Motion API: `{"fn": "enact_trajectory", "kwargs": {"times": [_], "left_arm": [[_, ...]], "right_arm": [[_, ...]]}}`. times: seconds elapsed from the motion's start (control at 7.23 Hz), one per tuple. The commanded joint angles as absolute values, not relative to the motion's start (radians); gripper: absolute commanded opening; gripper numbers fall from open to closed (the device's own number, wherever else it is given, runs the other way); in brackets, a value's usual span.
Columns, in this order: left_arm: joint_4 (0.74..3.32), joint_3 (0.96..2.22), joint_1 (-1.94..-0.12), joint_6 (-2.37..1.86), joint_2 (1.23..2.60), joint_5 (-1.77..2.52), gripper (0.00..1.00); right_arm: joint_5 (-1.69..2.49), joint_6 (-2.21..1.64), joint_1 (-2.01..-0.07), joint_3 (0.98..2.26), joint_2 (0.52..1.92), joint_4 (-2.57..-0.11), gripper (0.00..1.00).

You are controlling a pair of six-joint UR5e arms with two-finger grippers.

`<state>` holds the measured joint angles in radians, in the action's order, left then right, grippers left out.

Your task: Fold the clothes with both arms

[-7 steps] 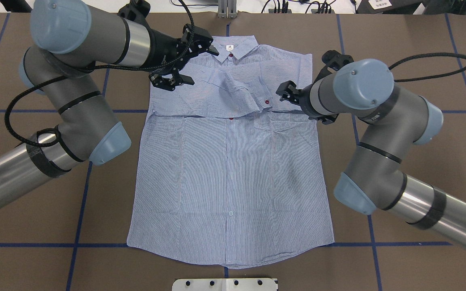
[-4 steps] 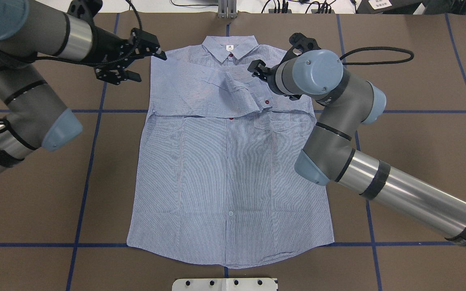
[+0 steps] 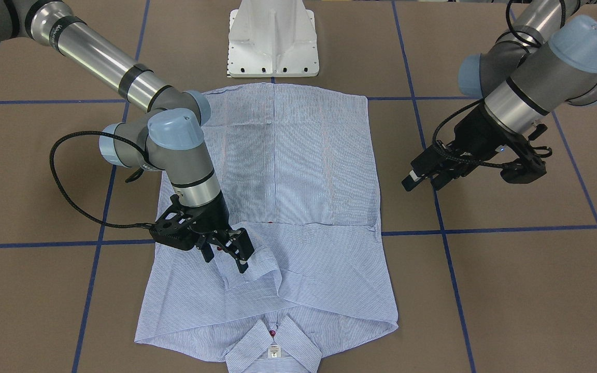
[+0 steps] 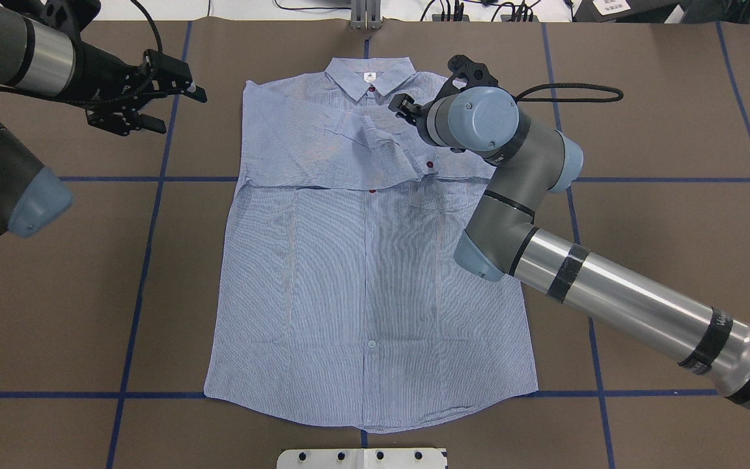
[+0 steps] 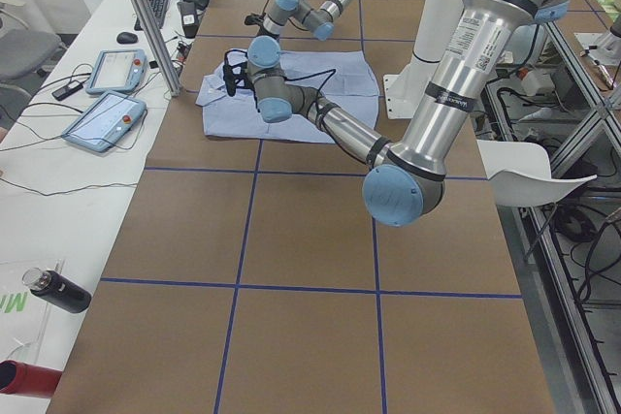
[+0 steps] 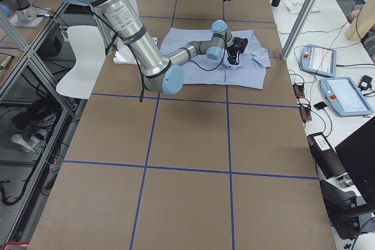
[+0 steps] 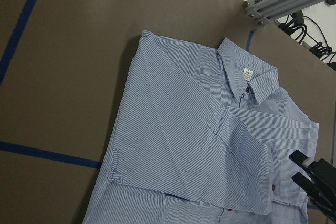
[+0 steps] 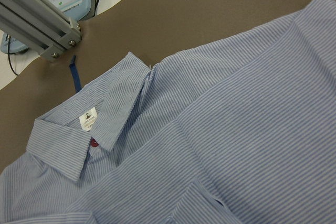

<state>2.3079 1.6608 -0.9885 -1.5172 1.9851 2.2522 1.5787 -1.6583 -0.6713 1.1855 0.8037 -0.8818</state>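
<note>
The striped shirt (image 4: 368,273) lies flat and front up on the brown table, collar and white label (image 4: 370,77) at the far side. Both sleeves are folded across the chest, with a rumpled cuff (image 3: 257,261) in the middle. My right gripper (image 3: 228,254) hangs open just over that cuff, and most of it stays visible in the overhead view (image 4: 397,105). Its two spread fingers show in the left wrist view (image 7: 304,170). My left gripper (image 4: 173,107) is open and empty over bare table, left of the shirt's shoulder. It also shows in the front view (image 3: 425,178).
The white pedestal base (image 3: 272,36) stands at the near edge by the shirt's hem. Blue tape lines (image 4: 147,260) cross the brown table. An aluminium post (image 8: 37,30) and tablets (image 6: 345,95) sit beyond the collar side.
My left gripper has drawn back left off the shirt's shoulder onto bare table. My right arm has swung in over the shirt, its gripper moving from the right edge to the folded cuff.
</note>
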Motion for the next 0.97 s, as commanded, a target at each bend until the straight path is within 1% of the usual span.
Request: {"fn": "enact_trajectory", "kwargs": {"times": [0.0,0.28,0.41,0.83], "left_arm": [[2.306,1.657,-0.992,-1.517,1.982,2.253,0.96],[2.304,1.649,-0.992,-1.517,1.979,2.253,0.97],[2.306,1.644,-0.992,-1.517,1.979,2.253,0.97],[2.306,1.647,-0.992,-1.519,1.979,2.253,0.98]], "right_arm": [[1.580,-1.635,-0.670,1.143,0.796,-0.867,0.93],[1.580,-1.527,-0.670,1.137,0.792,-0.867,0.88],[1.580,-1.520,-0.670,1.135,0.787,-0.867,0.81],[1.578,-1.454,-0.672,1.085,0.769,-0.867,0.77]]}}
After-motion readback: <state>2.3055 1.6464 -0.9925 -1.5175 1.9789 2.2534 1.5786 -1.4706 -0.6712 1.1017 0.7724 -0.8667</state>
